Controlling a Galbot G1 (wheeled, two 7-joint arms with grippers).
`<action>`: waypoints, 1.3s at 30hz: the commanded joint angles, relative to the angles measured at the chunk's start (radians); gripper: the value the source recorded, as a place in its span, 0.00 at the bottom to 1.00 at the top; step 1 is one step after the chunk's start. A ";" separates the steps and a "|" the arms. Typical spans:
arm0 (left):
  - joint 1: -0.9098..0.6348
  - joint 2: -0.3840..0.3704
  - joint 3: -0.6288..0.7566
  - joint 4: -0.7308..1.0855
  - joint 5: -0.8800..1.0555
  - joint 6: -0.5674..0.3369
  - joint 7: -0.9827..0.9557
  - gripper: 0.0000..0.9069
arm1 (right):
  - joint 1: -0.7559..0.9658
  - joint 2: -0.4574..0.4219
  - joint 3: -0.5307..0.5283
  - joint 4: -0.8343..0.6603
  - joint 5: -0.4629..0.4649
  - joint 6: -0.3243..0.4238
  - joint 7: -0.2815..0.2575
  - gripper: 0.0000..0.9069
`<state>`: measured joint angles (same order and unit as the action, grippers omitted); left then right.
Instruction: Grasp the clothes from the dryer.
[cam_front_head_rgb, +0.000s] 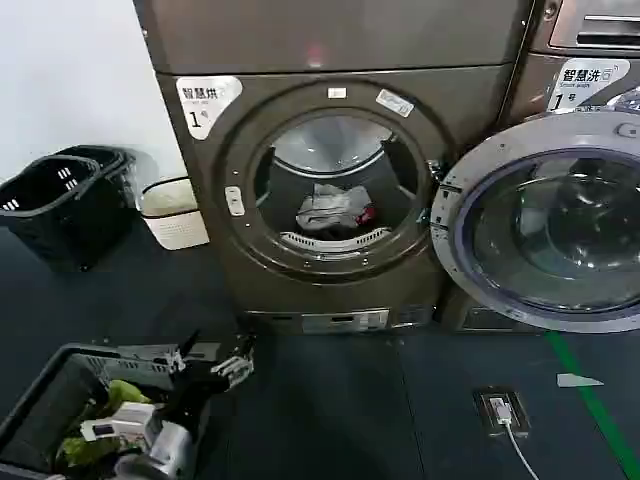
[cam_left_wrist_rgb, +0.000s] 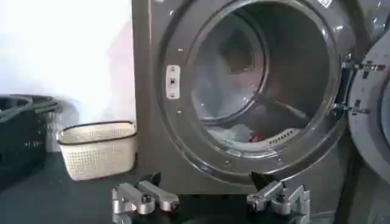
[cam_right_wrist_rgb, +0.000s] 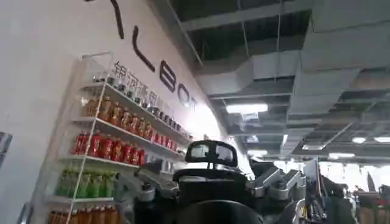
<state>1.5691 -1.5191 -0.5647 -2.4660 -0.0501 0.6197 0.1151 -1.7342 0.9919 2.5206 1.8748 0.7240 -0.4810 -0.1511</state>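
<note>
The dryer (cam_front_head_rgb: 200, 200) is a bronze-brown front-loader with a white "1" sticker. Its round door (cam_front_head_rgb: 545, 235) is swung open to the right. The clothes (cam_front_head_rgb: 335, 210), a small white and light-grey bundle with a red patch, lie at the bottom front of the steel drum. They are also in the left wrist view, clothes (cam_left_wrist_rgb: 242, 133), low in the dryer (cam_left_wrist_rgb: 152, 140) mouth. My left gripper (cam_front_head_rgb: 230, 363) hangs low over the floor, in front of and left of the porthole. The left gripper (cam_left_wrist_rgb: 206, 180) is open and holds nothing. My right gripper (cam_right_wrist_rgb: 210, 179) points up toward a ceiling, away from the machine, fingers spread.
A black basket (cam_front_head_rgb: 45, 400) with a yellow-green cloth sits under my left arm. Two black baskets (cam_front_head_rgb: 60, 200) and a white basket (cam_front_head_rgb: 175, 212) stand left of the dryer. A floor socket (cam_front_head_rgb: 500, 408) with a cable and a green line (cam_front_head_rgb: 590, 400) lie to the right.
</note>
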 joint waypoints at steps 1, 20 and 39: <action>0.000 0.002 -0.009 -0.012 -0.011 0.001 -0.004 1.00 | 0.000 -0.004 0.006 0.005 0.077 -0.012 -0.040 1.00; 0.009 0.003 -0.022 -0.028 -0.029 -0.017 -0.002 1.00 | 0.009 -0.012 0.002 -0.004 0.095 0.017 -0.037 1.00; 0.011 0.002 -0.015 -0.027 -0.032 -0.032 0.014 1.00 | 0.019 -0.021 -0.010 -0.004 0.094 0.016 -0.030 1.00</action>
<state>1.5797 -1.5171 -0.5805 -2.4952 -0.0856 0.5931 0.1263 -1.7152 0.9712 2.5112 1.8709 0.8155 -0.4661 -0.1813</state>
